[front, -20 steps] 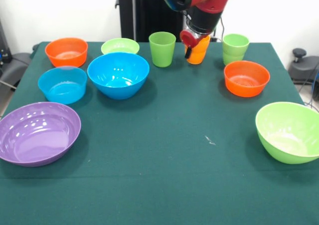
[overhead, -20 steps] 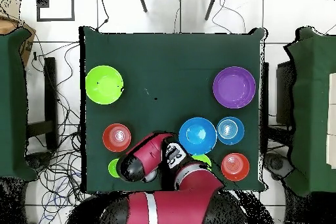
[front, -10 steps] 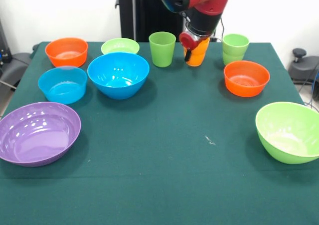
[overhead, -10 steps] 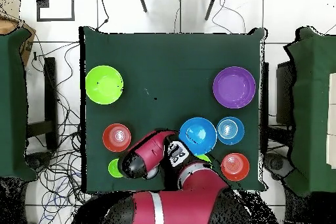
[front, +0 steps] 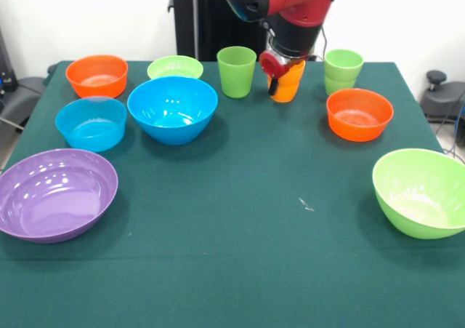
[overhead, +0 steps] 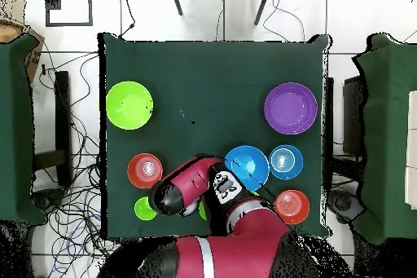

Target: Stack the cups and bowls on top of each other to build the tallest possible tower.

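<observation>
Orange cup (front: 288, 81) shifted nearer | upright, mouth up | gripper (front: 280, 73) clamped on it – on table

— Where does the front view look from?
— Across the table (front: 240, 270), facing the arm (front: 290, 1) at top centre.
— The overhead?
— Straight down, farther off; same table (overhead: 212, 79), arm (overhead: 220, 242) at bottom.

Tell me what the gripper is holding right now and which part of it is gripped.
The gripper holds the orange cup by its upper rim, on the side nearest the green cup.
</observation>
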Robot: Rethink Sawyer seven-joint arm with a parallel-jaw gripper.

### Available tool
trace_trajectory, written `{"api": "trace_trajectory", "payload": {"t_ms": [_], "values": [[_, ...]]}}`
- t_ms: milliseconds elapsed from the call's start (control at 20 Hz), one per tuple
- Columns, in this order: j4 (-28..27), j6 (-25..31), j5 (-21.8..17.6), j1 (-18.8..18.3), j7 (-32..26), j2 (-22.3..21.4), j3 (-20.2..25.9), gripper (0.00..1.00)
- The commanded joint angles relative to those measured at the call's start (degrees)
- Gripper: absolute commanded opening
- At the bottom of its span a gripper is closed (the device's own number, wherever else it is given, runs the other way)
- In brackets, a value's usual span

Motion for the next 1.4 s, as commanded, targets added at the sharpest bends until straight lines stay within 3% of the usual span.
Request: {"api": "trace_trajectory", "payload": {"t_ms": [50, 800, 1400], "values": [[-10.2, 1.1, 0.1, 0.8, -2.4, 1.7, 5.2, 0.0], [-16.0, 4.3, 1.1, 1.2, -4.1, 3.4, 6.4, 0.0], [-18.5, 6.1, 0.4, -1.1, -6.8, 5.1, 9.6, 0.0]]}}
